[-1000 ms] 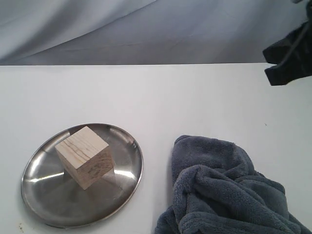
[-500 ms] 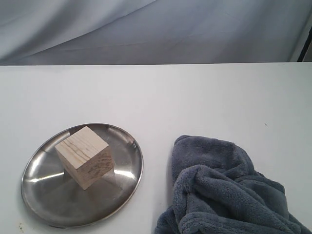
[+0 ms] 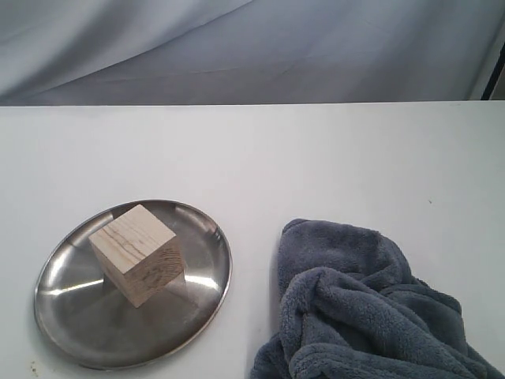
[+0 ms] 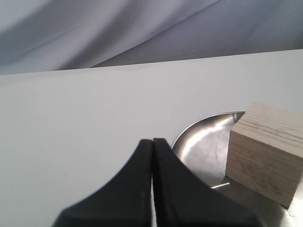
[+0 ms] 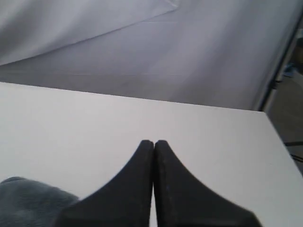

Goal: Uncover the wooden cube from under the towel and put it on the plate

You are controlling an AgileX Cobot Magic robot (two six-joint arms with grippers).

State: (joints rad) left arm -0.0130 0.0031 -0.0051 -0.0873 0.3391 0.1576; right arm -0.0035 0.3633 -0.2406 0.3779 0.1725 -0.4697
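– Between the fingers of the left gripper (image 4: 152, 141), is there any gap?

– None. The two black fingers are pressed together along their whole length and pinch nothing. The right gripper (image 5: 154, 141) is the same: tips closed tight, empty, touching nothing.

– And the pale light-wood cube (image 3: 136, 254)?

– It sits just beyond the left gripper's tips and off to one side, apart from them, on the round shiny stainless-steel plate (image 3: 71, 316). It rests flat on one face near the plate's middle. Its top shows fine grain lines, and one side is darker end grain.

– The plush blue-grey fleece towel (image 3: 355, 308)?

– It is bunched in folds on the white worktop (image 3: 316, 150), beside the plate but not touching it. One fold (image 5: 28, 203) shows close beside the right gripper's finger.

– The arms' pose?

– Both grippers point low across the worktop towards the grey backdrop cloth (image 3: 252, 47). Beyond the fingers, I cannot tell how the arms are bent.
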